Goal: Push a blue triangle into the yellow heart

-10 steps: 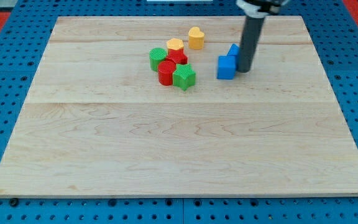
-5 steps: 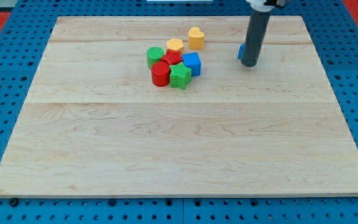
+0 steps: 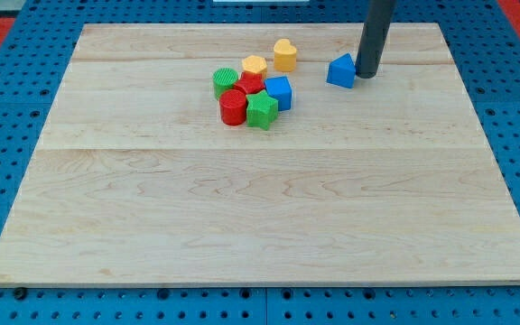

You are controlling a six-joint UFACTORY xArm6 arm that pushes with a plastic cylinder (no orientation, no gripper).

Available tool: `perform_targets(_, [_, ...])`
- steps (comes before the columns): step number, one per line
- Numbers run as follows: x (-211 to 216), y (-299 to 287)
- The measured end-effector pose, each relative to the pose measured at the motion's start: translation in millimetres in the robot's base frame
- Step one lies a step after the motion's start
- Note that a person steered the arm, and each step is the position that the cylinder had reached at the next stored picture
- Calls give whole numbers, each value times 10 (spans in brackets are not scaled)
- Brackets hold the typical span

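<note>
My tip (image 3: 366, 74) sits on the surface (image 3: 242, 226) just at 3 o'clock of the blue triangle (image 3: 340, 71), touching it or nearly so. There is no hand here, only a plain rod, so nothing opens or closes.

The blue triangle lies toward the view's top, right of centre. The yellow heart (image 3: 284, 55) is at about 10 o'clock from it, apart, with bare wood between them.

Below the heart a cluster huddles: a yellow block (image 3: 254, 66), a green block (image 3: 226, 82), a red block (image 3: 250, 84), a blue cube (image 3: 279, 92), a red cylinder (image 3: 233, 106) and a green block (image 3: 261, 110).

The triangle looks small, light and rigid, likely to slide easily on smooth wood and to spin if pushed off-centre. I judge the best contact is its flat side at 3 to 4 o'clock, centred, driving toward 10 o'clock.
</note>
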State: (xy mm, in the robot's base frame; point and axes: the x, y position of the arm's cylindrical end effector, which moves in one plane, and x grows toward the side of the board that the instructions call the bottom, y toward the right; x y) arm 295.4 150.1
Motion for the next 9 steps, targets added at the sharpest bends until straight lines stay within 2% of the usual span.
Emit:
perform_targets(1, [-175,-70])
perform_targets(2, [-164,3])
perform_targets(4, [55,-290])
perform_targets(6, [97,-1040])
perform_targets(7, [124,-990])
perform_targets(9, [330,-213])
